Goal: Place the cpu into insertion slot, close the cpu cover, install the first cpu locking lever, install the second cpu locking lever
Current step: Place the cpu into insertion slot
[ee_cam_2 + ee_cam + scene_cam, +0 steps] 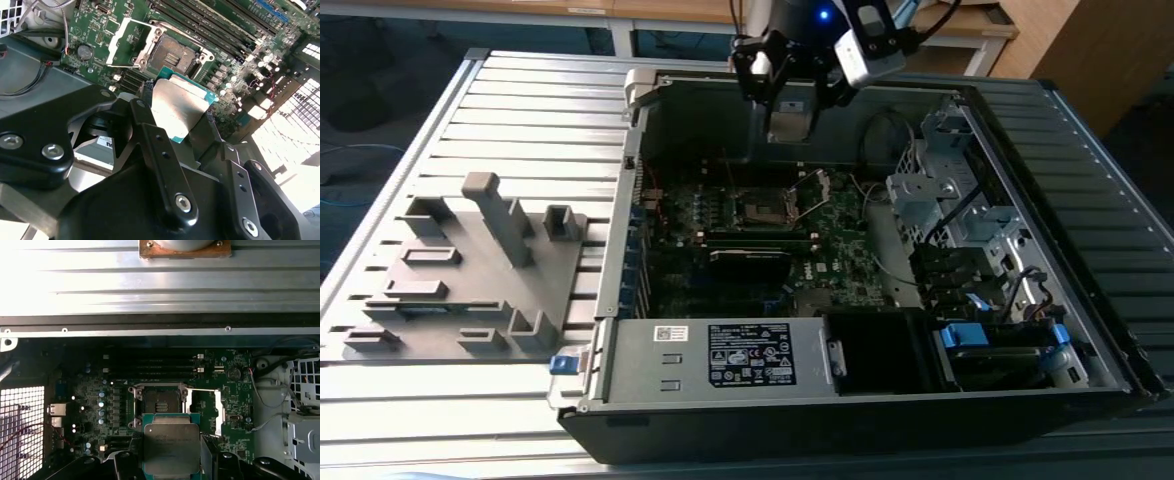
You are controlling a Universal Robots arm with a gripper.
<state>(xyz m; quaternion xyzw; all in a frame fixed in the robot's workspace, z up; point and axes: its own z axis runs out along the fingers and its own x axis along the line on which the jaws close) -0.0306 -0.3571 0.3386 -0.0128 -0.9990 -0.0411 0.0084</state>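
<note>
The cpu [171, 442], a square chip with a silvery top and green edge, hangs between the fingers [128, 463] of my gripper [171, 456], which is shut on it. In the second wrist view the cpu [179, 111] sits a short way above and to one side of the insertion slot [175, 52]. The insertion slot [159, 401] lies bare, dark with a metal rim. The cpu cover [208, 412] is swung open beside the slot; it is a silvery frame [127, 42] with a window. In the exterior view my gripper [790, 128] hovers over the case above the slot [761, 207].
The open computer case [620, 300] lies on a slatted metal table. Long black memory slots [150, 365] run beside the socket. Loose cables [270, 390] and a metal drive cage [947, 190] stand at the exterior view's right. A grey fixture plate [454, 270] with blocks lies at its left.
</note>
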